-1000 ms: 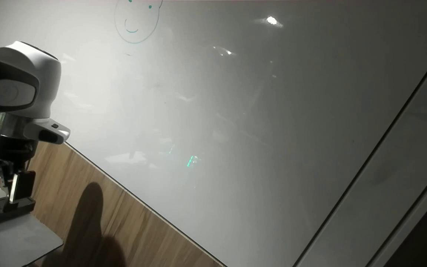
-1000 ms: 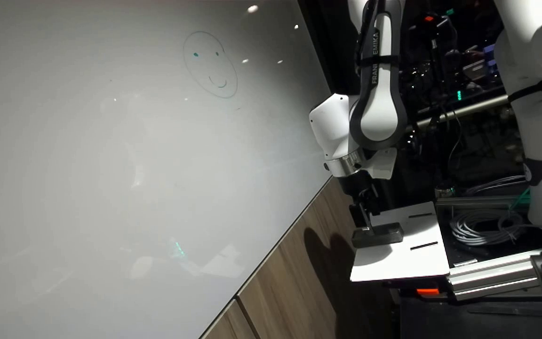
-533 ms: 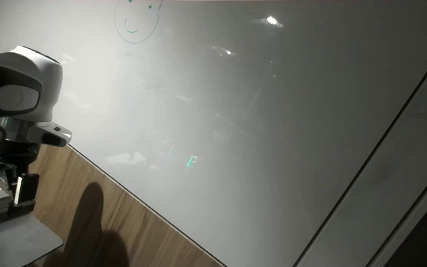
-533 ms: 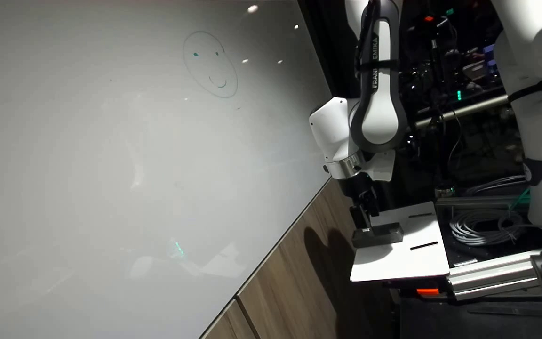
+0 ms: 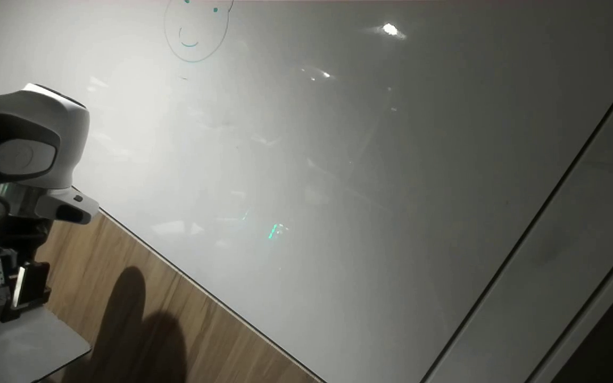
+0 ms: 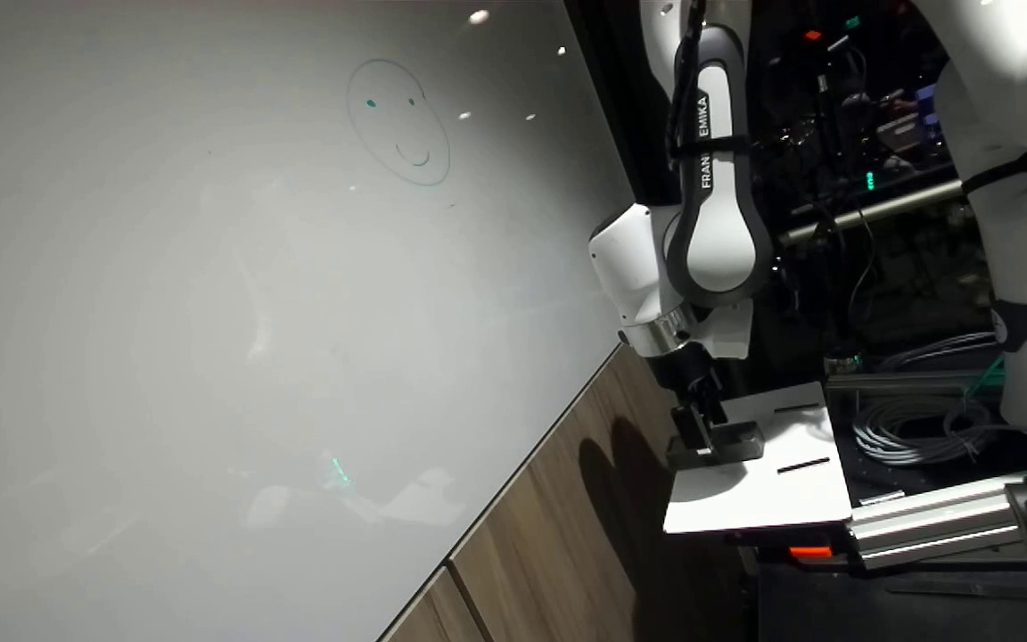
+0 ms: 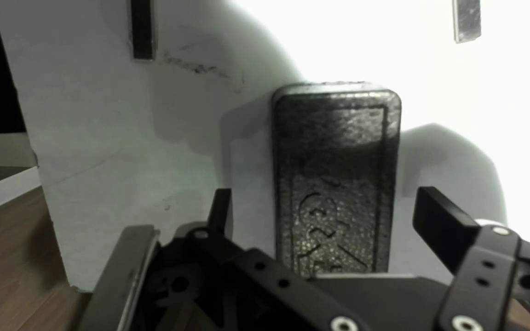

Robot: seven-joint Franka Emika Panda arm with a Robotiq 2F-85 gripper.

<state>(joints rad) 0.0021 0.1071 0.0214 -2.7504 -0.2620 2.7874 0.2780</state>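
A dark grey block, rectangular with rounded corners and engraved lines on its top, lies flat on a white panel. My gripper is open, its two black fingers standing on either side of the block's near part. Pale gaps show between each finger and the block's long sides, so neither seems to touch it. In both exterior views the gripper points down at the block, low over the panel. The block's near end is hidden by the gripper in the wrist view.
A large whiteboard with a drawn smiley face rises beside the arm. Wood panelling runs below it. Two dark strips sit on the panel. A metal rail and coiled cable are near the robot base.
The arm and gripper have come down, bringing the fingers lower alongside the block. The jaws have stayed open, and the block and panel have kept their place.
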